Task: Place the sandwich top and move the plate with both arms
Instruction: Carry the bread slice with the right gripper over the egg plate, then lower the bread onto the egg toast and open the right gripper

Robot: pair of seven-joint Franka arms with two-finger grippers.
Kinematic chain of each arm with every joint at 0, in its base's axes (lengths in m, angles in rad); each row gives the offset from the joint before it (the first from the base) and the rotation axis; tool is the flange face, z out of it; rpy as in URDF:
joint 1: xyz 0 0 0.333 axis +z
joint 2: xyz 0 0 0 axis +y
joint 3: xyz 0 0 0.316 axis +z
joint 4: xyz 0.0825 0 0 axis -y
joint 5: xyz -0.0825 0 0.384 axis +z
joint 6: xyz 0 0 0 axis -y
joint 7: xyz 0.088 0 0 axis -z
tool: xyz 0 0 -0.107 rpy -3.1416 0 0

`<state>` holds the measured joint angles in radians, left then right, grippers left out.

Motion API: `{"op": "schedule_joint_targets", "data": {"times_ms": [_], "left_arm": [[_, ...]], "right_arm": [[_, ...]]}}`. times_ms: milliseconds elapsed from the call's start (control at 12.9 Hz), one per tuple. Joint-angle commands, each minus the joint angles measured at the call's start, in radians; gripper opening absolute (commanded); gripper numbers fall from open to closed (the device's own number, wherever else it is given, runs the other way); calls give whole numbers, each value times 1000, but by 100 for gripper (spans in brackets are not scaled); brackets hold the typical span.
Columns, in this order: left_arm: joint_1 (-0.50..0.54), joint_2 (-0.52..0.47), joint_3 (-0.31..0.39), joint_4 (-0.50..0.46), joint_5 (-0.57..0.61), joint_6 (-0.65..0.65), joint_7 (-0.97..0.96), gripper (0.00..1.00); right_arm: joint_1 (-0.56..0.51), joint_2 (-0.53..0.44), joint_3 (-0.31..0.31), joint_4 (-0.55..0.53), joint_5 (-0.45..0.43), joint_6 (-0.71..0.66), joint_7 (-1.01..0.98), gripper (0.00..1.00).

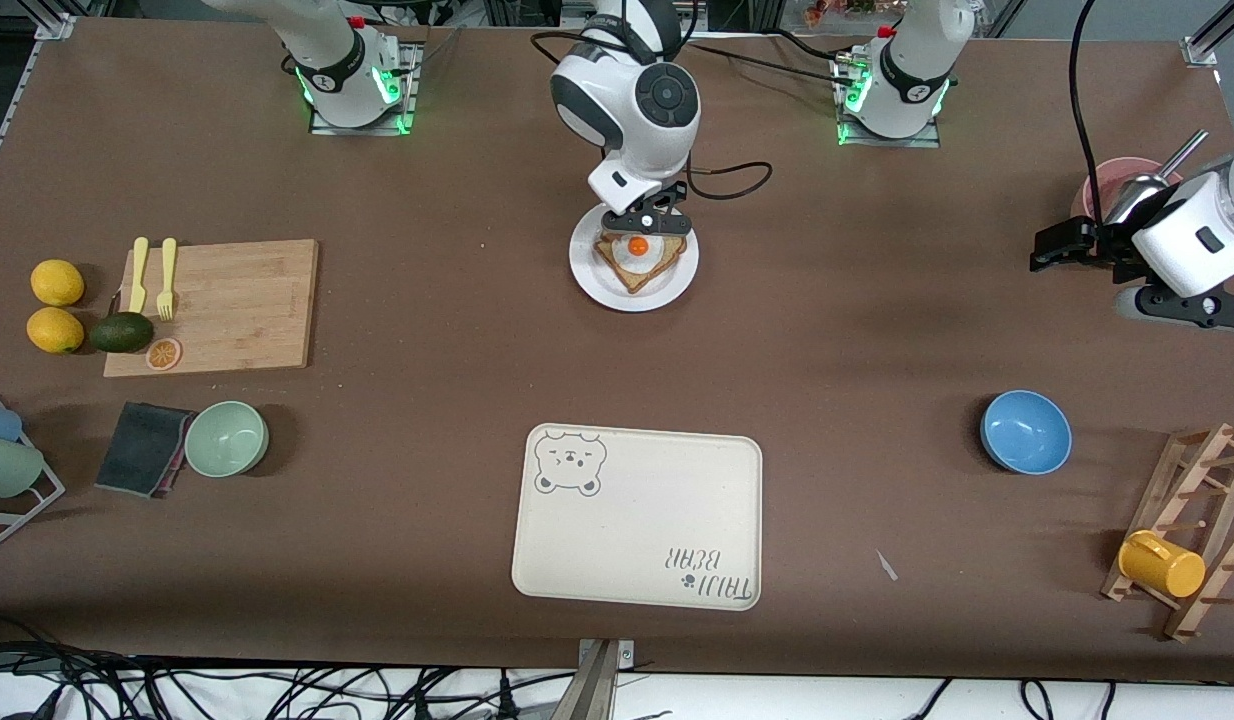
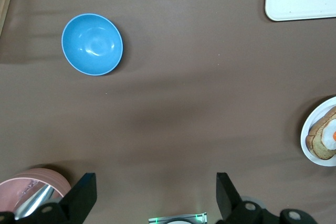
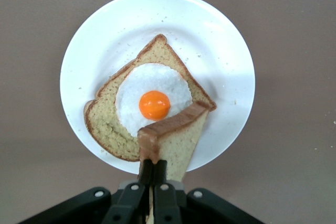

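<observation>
Right gripper [image 3: 152, 174] over the plate [image 1: 587, 280], fingers [image 3: 160, 171] pinched narrow on the crust edge of the sandwich top [image 3: 176, 140], which hangs tilted, nearly on edge, above the bread slice with fried egg [image 3: 110, 124]; the held slice's free edge sits just beside the yolk [image 3: 154, 105], whether touching the egg white cannot be told. Plate lies mid-table, farther from the front camera than the bear tray [image 1: 637, 520], roughly at 12 o'clock from it. On the plate's own dial in the right wrist view, the egg slice sits slightly toward 7 o'clock of centre, one corner aimed at 12. Left gripper [image 1: 1062, 245] waits over the left arm's end of the table, near the pink cup [image 1: 1102, 185], fingers [image 2: 84, 195] spread wide, nothing between them; blue bowl [image 1: 1025, 432] at about 6 o'clock from it on the table. Step in hand, as judged: laying the top onto the egg. To do it well: lower until the free edge rests on the lower slice, then swing the held edge down so the slice falls flat rather than dropping from height; match its outline to the rotated lower slice; release only when it lies level, and lift straight up so the fingers do not drag it off or nudge the plate
</observation>
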<state>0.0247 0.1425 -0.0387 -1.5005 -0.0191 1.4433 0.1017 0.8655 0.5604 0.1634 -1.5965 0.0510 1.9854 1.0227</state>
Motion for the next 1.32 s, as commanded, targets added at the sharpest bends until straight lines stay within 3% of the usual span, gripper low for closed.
{"op": "schedule_joint_targets", "data": {"times_ms": [0,389,466,544,622,932,1243], "left_arm": [[-2,0,0,14,27,-15,9,100],[-2,0,0,14,27,-15,9,100],[-2,0,0,14,27,-15,9,100],[-2,0,0,14,27,-15,9,100],[-2,0,0,14,27,-15,9,100],[-2,0,0,14,27,-15,9,100],[-3,0,0,13,18,-17,6,100]], "right_arm": [[1,16,-11,23,-19,-8,7,0],[1,36,-28,21,-39,26,4,0],[1,36,-28,17,-37,42,5,15],[1,36,-28,17,-36,53,10,81],[0,35,-31,18,-36,73,14,100],[1,13,-73,24,-28,85,22,100],[-58,-111,-110,15,-30,31,-10,100]]}}
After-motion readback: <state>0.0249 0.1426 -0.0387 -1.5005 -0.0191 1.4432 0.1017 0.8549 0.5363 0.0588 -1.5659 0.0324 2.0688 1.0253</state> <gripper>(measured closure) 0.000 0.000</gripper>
